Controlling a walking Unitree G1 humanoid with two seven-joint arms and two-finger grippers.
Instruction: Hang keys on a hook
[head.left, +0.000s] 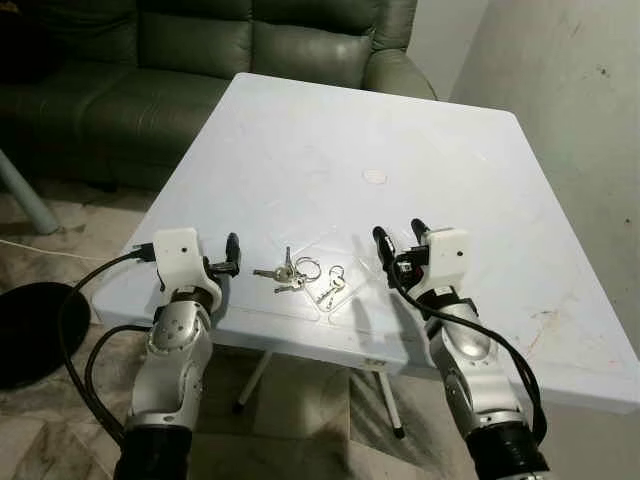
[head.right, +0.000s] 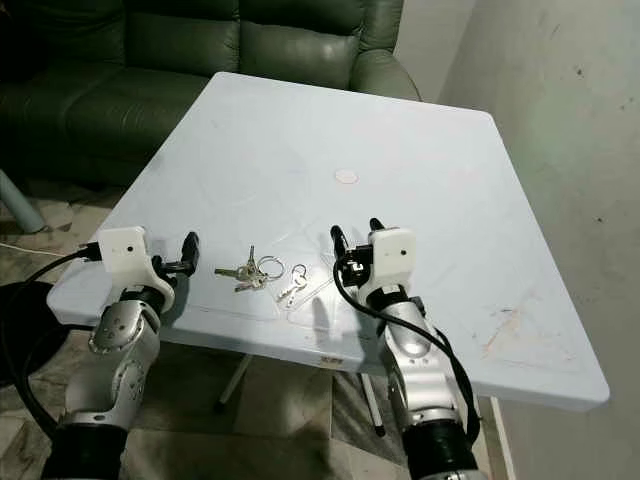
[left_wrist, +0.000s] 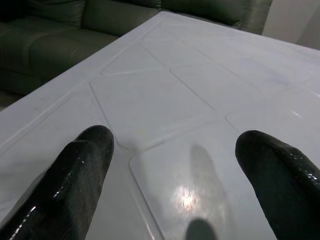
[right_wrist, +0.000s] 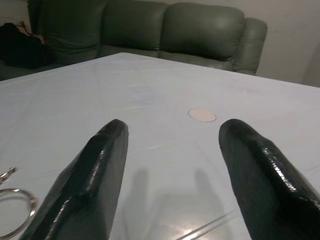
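White table (head.left: 470, 180) – keys (head.left: 300, 272) near edge | left claw (head.left: 222, 262) spread | right claw (head.left: 398, 238) spread

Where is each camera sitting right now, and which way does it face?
Left eye view: head, facing forward and down at the white table, keys and both arms.
Right eye view: same scene, shifted sideways; shares the keys.
Left wrist view: along the open left claw over bare tabletop towards the sofa.
Right wrist view: along the open right claw; shares the round mark with the eye views.

Silver arms, blk cables, white cams.
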